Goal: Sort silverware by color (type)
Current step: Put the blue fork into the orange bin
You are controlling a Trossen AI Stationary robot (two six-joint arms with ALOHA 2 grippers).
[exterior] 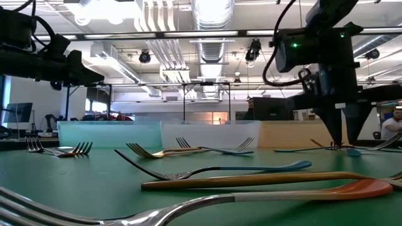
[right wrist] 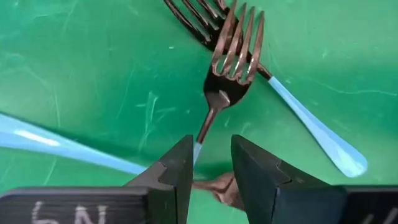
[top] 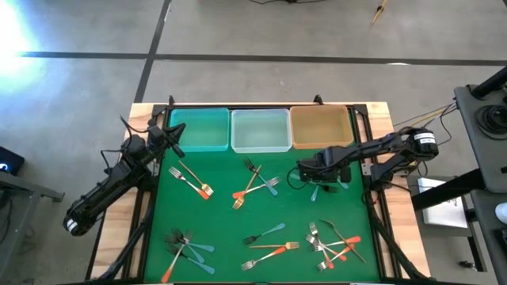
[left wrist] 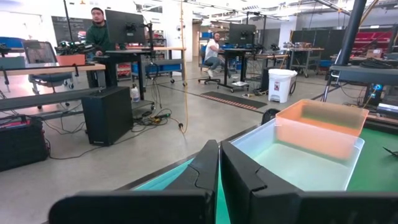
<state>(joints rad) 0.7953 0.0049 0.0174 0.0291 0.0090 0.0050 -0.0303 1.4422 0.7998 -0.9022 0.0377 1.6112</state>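
Here you are looking at an early stage of the sort. Nearest you, the slim forks with gold, orange-red and teal-blue handles are lying loose in mixed clusters over the green table mat. Farther in, the right gripper is reaching down over a teal-blue-handled fork, its jaws standing apart astride the neck; whether they are touching it you cannot tell. The left gripper is waiting clenched and empty by the teal rectangular plastic bin. Farthest off, that bin, the clear bin and the tan bin are showing no forks, so seemingly nearly everything remains.
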